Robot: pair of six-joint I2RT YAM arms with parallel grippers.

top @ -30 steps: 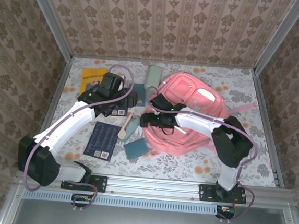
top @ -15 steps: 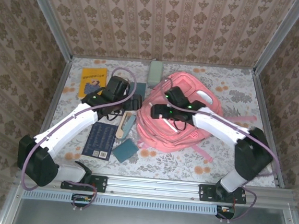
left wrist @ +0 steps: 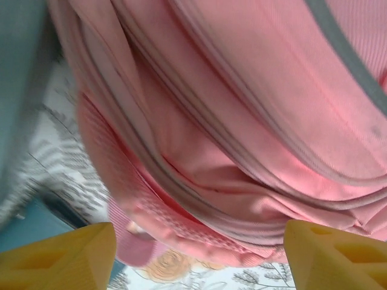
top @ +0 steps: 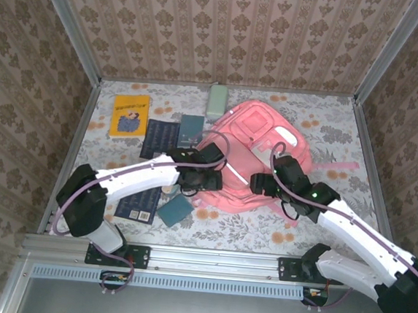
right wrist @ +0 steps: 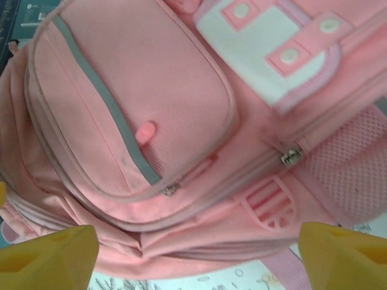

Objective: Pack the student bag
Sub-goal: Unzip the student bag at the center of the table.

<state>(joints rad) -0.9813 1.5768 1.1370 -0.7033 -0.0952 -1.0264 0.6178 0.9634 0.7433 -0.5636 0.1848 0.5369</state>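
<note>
Floral worktop (top: 334, 237), student bag (top: 258, 142) at 12 o'clock. Left tool (top: 203, 179) at its 7 o'clock edge, right tool (top: 260, 183) at 5, both gaping, empty. I'd pinch zipper (right wrist: 291, 155) lips, spread evenly.

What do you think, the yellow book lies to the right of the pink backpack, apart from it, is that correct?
No. The top view shows the yellow book to the left of the pink backpack, not the right; it does lie apart from it.
</note>
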